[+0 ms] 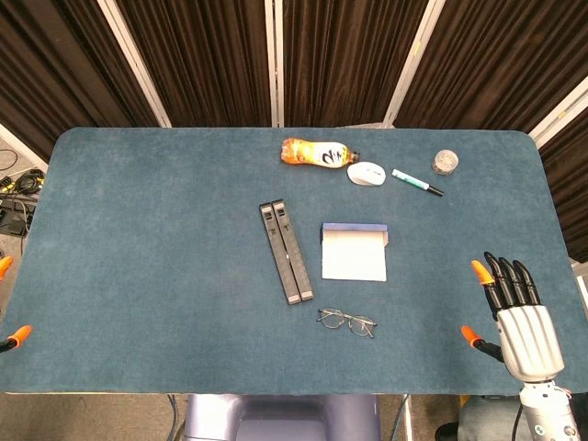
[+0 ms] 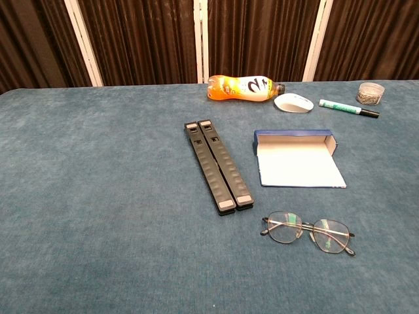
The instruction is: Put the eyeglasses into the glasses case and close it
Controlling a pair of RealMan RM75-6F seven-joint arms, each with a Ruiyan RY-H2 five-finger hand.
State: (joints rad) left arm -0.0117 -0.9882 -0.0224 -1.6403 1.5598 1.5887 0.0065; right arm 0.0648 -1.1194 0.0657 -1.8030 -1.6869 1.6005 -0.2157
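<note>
Eyeglasses (image 1: 346, 322) flat on the blue table (image 1: 138, 239), near edge, just in front of the open glasses case (image 1: 354, 253). Right hand (image 1: 516, 308) far right, fingers apart, holding nothing. Left hand (image 1: 9, 303) mostly hidden; cannot tell its state.

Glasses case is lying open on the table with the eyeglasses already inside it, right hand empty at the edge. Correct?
Not quite. The eyeglasses are not inside; they lie on the table, in front of the open glasses case and apart from it, as the chest view shows. The right hand is empty at the edge.
</note>
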